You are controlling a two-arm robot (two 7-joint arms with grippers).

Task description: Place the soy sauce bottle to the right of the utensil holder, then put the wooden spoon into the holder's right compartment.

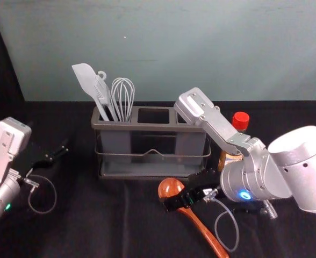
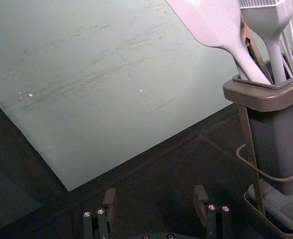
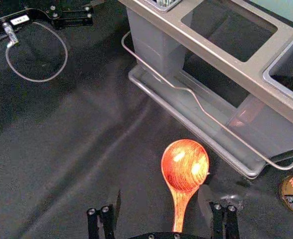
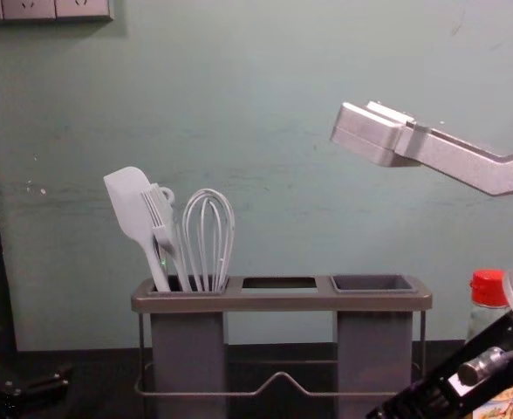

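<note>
Right gripper open at wooden spoon, parted fingertips still above it, left gripper open, left of holder

Scuffed grey-green wall, black cloth

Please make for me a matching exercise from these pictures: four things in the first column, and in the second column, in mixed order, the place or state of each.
Things:
1. Wooden spoon
2. Soy sauce bottle
3. Whisk
4. Left gripper

Places or states:
A. In the left compartment of the utensil holder
B. Open, left of the holder
C. Lying in front of the holder
D. Red-capped, right of the holder

Right pairs: 1-C, 2-D, 3-A, 4-B
</note>
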